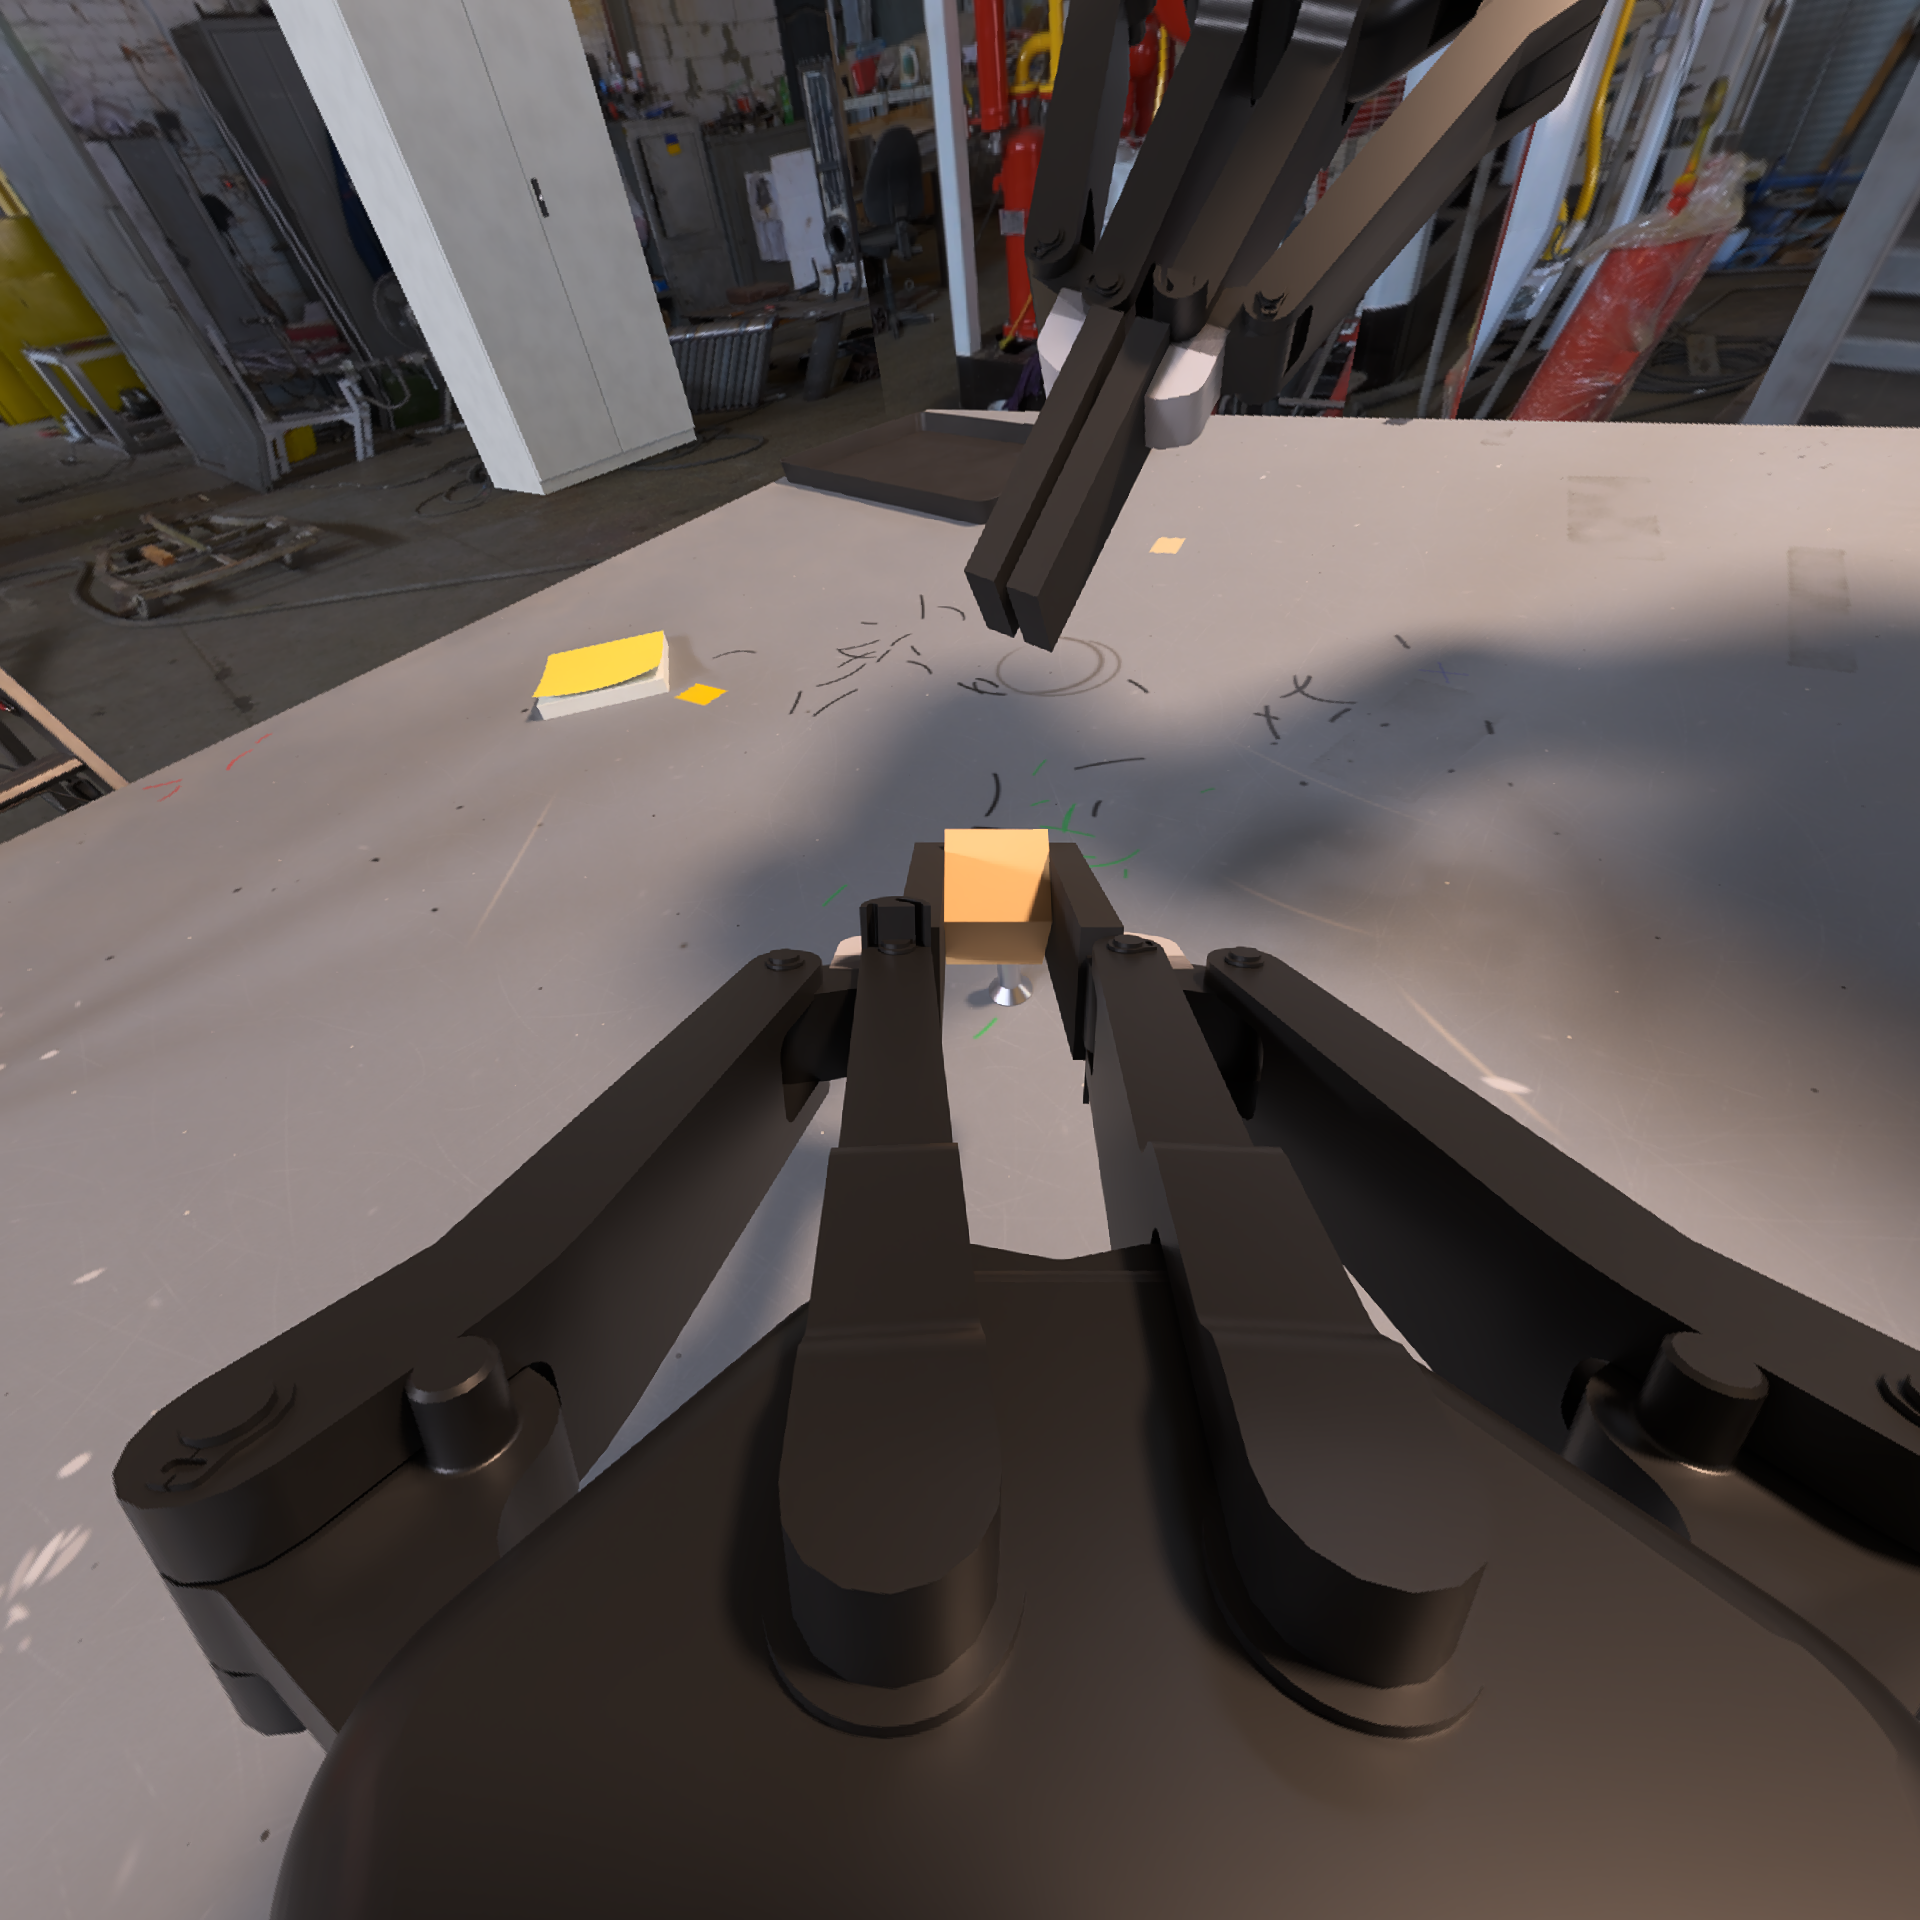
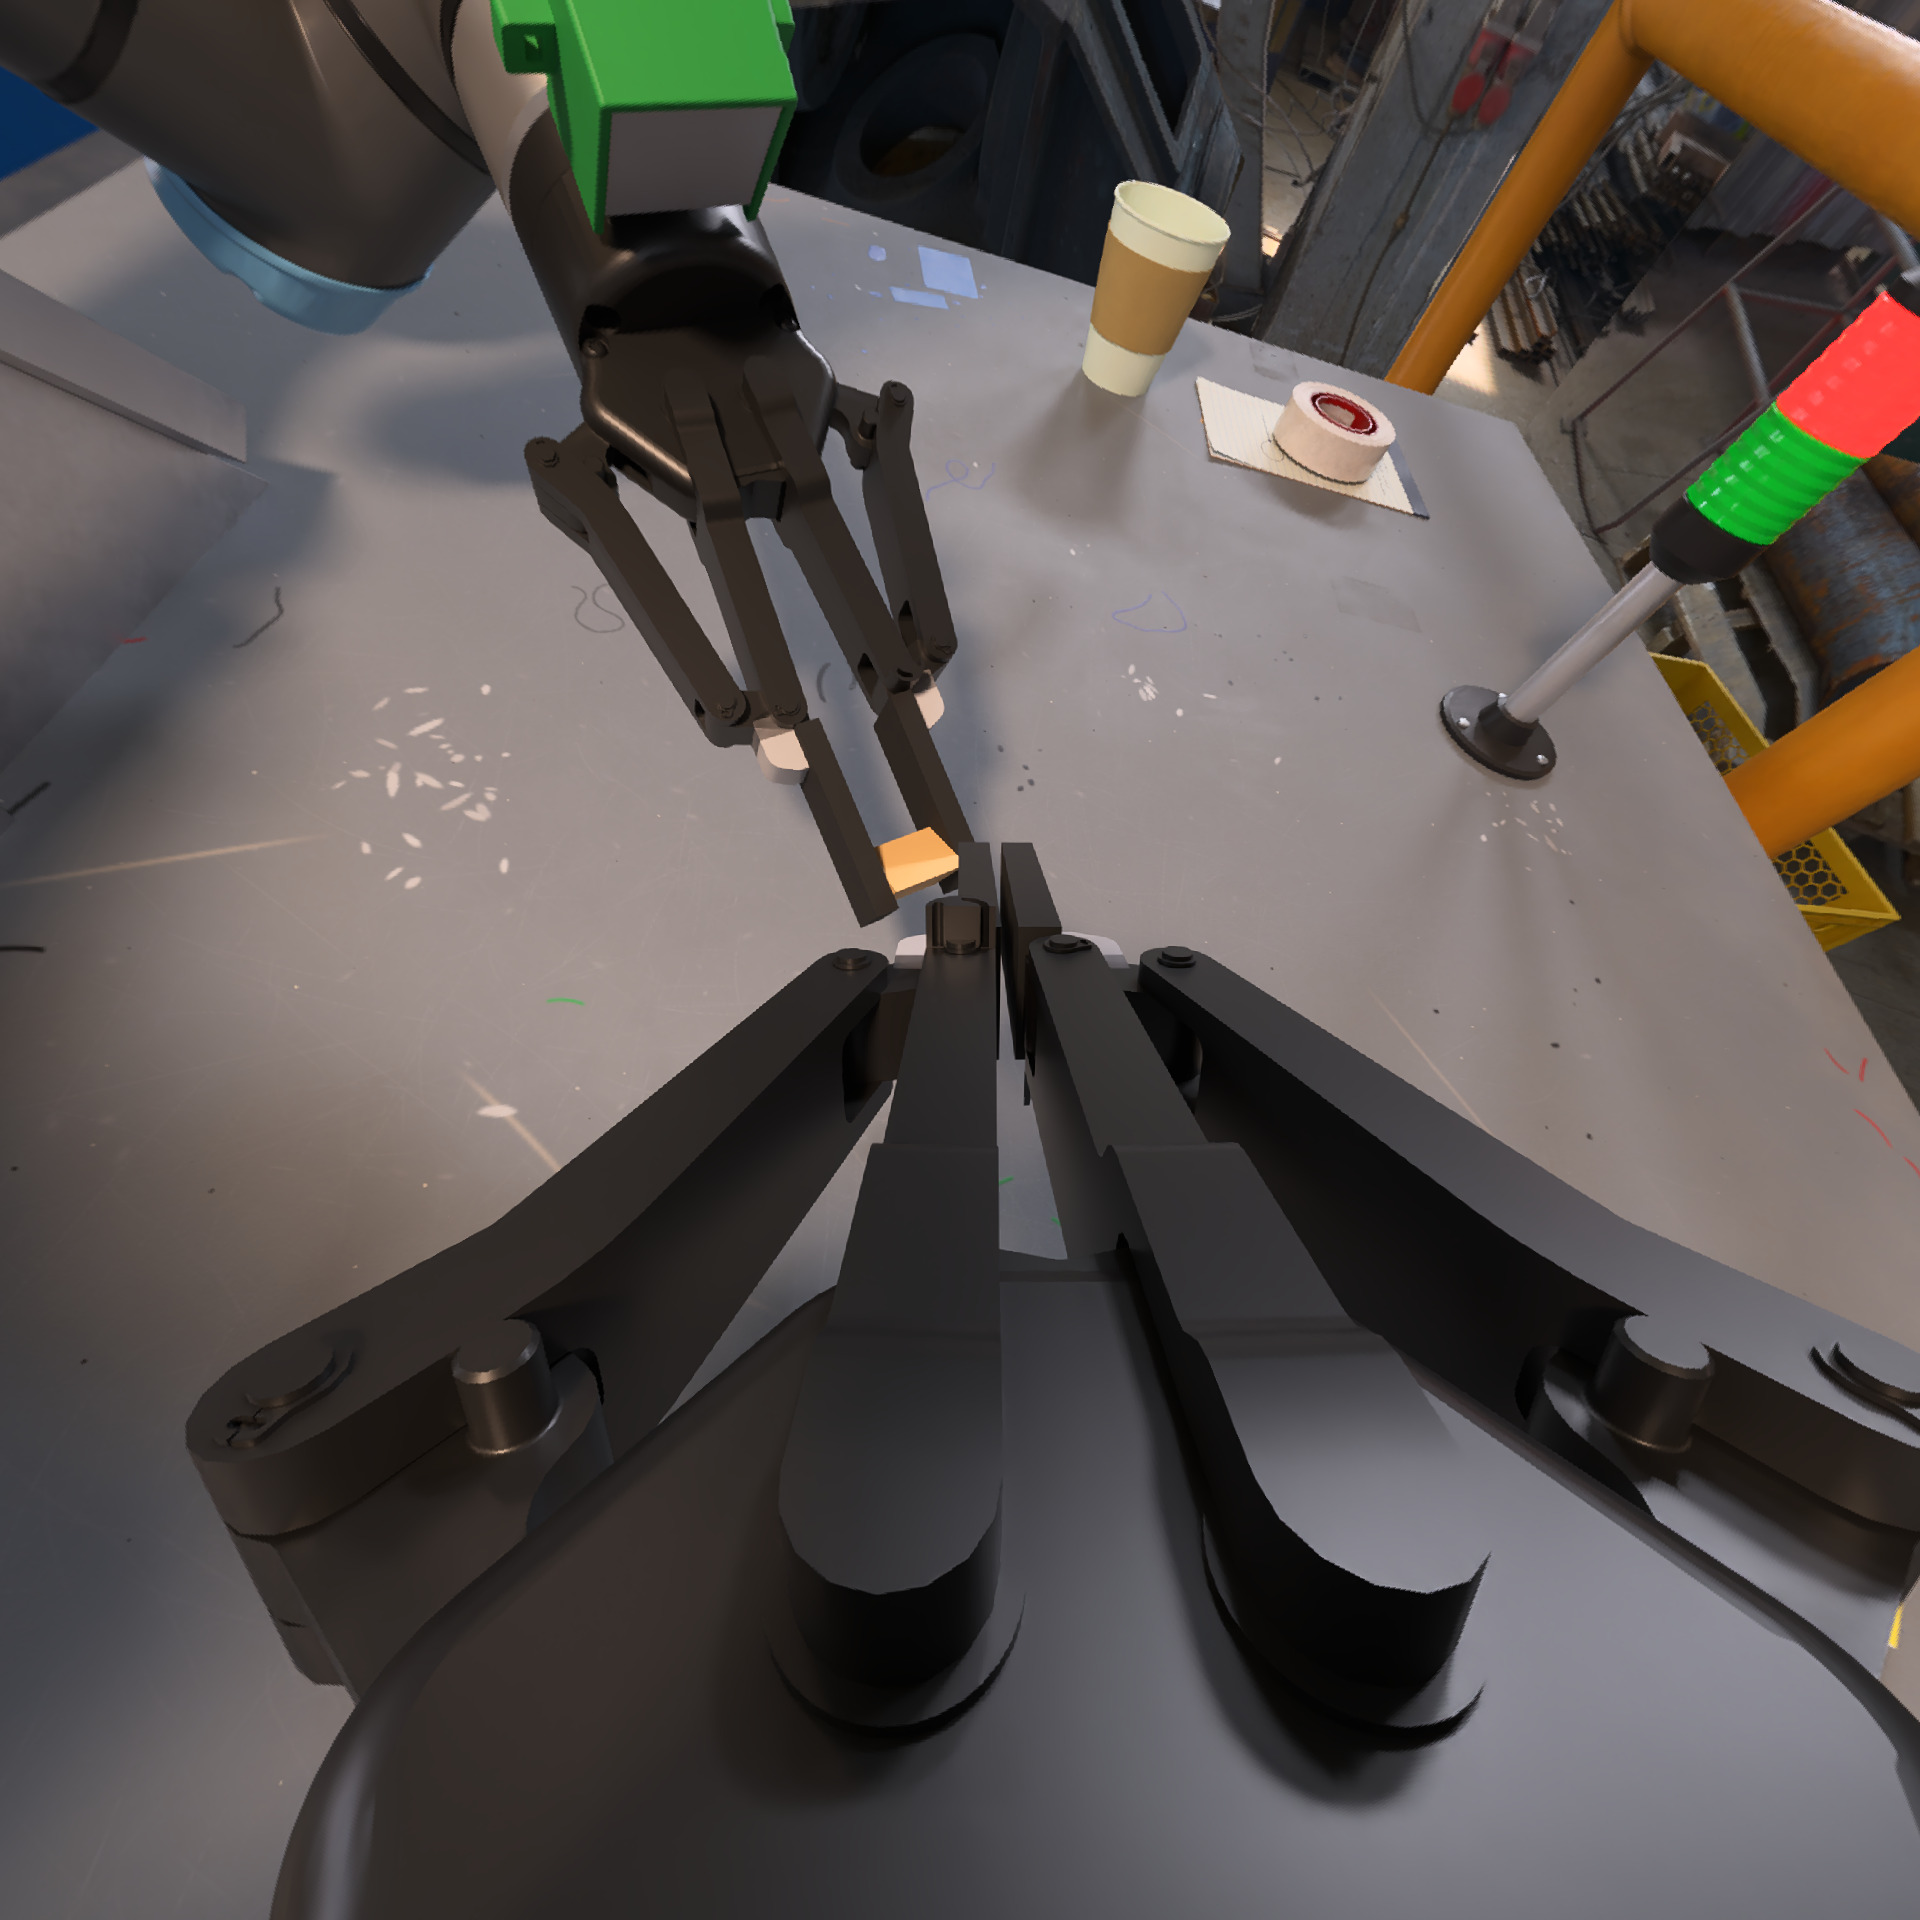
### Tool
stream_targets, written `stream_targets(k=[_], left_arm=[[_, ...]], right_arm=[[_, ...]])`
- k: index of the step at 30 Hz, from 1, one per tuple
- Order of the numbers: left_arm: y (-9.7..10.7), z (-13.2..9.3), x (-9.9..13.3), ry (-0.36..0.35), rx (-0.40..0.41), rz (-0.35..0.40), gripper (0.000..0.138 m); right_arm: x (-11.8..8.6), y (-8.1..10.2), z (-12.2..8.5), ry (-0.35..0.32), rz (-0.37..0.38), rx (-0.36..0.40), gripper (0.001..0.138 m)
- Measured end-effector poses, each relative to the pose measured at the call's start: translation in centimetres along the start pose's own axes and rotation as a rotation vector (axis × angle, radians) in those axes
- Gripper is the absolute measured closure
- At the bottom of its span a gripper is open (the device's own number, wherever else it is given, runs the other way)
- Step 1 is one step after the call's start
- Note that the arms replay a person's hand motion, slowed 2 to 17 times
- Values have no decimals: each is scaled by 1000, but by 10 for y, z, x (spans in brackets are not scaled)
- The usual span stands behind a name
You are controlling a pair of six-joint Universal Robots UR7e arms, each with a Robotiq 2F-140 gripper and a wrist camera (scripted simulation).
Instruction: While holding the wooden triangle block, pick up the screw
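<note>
Clamping the wooden triangle block (image 1: 994, 891) between its fingertips, the left gripper (image 1: 997, 896) holds it clear of the grey table (image 1: 416, 987), probably so the other arm can work freely. Directly beneath the block, the screw (image 1: 1006, 985) stands on its head on the table, untouched. Farther right, the right gripper (image 2: 995, 883) hangs with its fingers pressed together and nothing between them; it looks set apart from the screw, not yet reaching.

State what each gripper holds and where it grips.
Left gripper pinches the wooden triangle block by two opposite side faces. Right gripper is shut, holding nothing visible.
</note>
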State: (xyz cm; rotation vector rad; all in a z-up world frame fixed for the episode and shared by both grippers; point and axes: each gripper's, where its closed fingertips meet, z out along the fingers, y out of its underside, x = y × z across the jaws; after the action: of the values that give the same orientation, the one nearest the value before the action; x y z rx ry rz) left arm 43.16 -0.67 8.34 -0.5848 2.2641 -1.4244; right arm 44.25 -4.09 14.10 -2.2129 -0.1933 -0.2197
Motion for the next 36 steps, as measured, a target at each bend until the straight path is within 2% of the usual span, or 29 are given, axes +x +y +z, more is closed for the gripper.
stream_targets(k=[6,36], left_arm=[[2,0,0,4,-10,-7,113],[4,2,2,23,-19,-35,113]], right_arm=[[0,2,1,26,-25,-24,136],[-2,1,1,76,-102,-29,135]])
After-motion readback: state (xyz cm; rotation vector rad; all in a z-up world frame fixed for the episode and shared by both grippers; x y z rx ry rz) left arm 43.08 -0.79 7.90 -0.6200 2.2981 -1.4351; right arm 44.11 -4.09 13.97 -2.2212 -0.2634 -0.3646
